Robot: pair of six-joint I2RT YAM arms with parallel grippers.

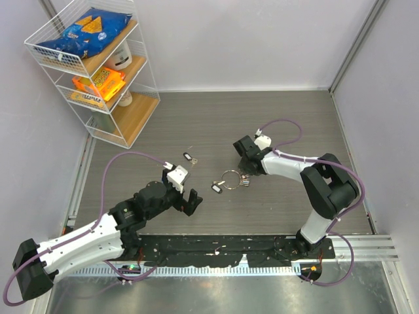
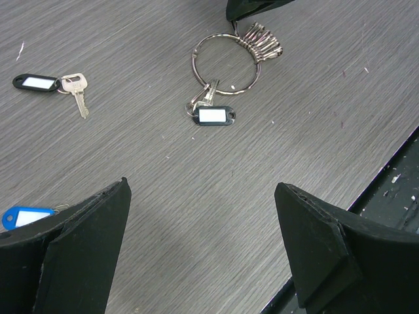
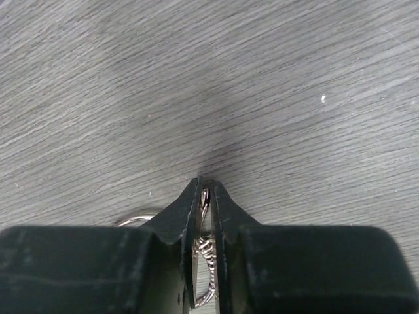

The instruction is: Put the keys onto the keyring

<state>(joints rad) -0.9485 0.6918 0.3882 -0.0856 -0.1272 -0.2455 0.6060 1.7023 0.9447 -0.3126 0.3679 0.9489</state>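
Note:
The keyring (image 2: pixel 194 60), a thin silver loop, lies on the grey table (image 1: pixel 275 118) with a bunch of silvery clips (image 2: pixel 262 44) on it. A key with a black tag (image 2: pixel 215 116) also hangs from it. My right gripper (image 1: pixel 242 171) is shut on the keyring at the bunch; wire shows between its fingers (image 3: pixel 208 186). A loose key with a black tag (image 2: pixel 77 91) lies to the left. A blue tag (image 2: pixel 23 216) peeks from behind my left finger. My left gripper (image 2: pixel 203 190) is open and empty, just short of the keyring (image 1: pixel 229 178).
A white wire shelf (image 1: pixel 98 65) with snack bags stands at the back left. A black slotted rail (image 1: pixel 216 252) runs along the table's near edge, close to my left gripper's right finger (image 2: pixel 327 248). Grey walls close in the sides.

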